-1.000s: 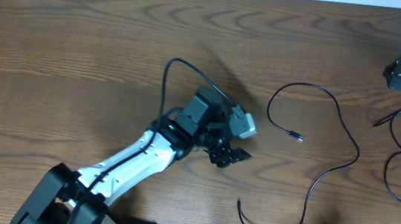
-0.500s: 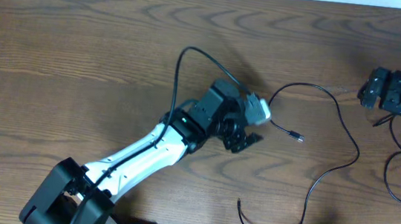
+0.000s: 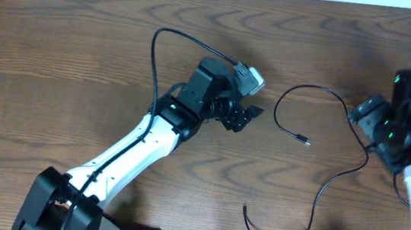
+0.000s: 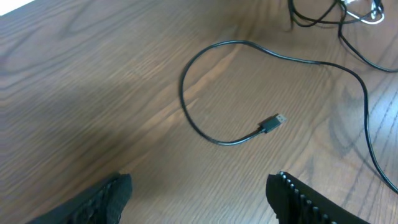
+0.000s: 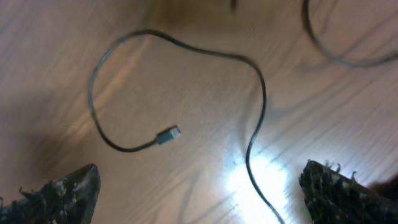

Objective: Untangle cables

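A thin black cable (image 4: 243,42) lies in an open loop on the brown wooden tabletop (image 3: 83,41), between the two arms, with its small plug end (image 4: 272,124) free at the loop's mouth. The left gripper (image 4: 200,186) and right gripper (image 5: 200,177) both hover spread wide, holding nothing. It looks best to pinch close to the plug and draw it outward, low and slow, so the loop opens without crossing itself.

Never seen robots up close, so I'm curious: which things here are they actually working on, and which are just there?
Part of the job: looped black cable with its plug end; tangled black and white cords beyond it; left gripper and right gripper, both open.
Just there: wooden table; thick black cable fixed to the left arm.
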